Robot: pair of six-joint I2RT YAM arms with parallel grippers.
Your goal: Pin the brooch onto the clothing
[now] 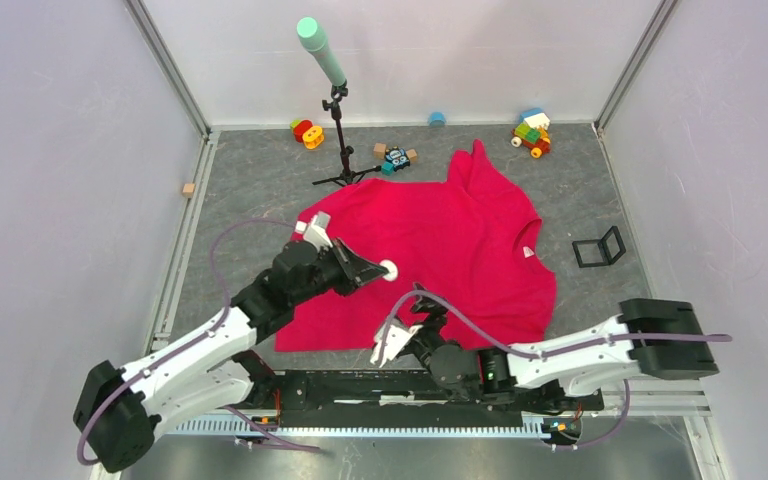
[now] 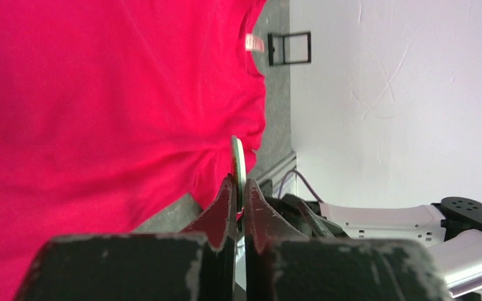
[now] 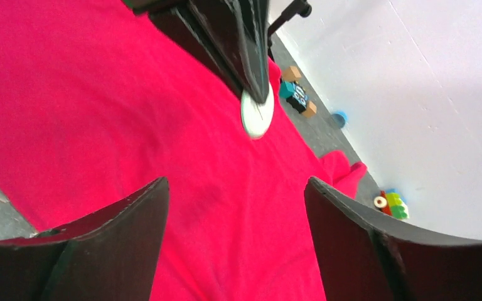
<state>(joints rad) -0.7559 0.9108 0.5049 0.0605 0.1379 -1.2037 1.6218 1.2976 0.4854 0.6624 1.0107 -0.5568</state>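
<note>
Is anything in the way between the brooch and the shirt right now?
Nothing visible. The left hand grips the brooch by its edge over the shirt, with only bare red fabric around it. The open right hand sits near the hem, off to the side.

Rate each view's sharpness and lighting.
Top external: evenly lit, sharp, shirt strongly saturated. Left wrist: left gripper blurred up close, brooch edge-on, fairly crisp. Right wrist: right gripper dark, soft-edged; wall very bright.
</note>
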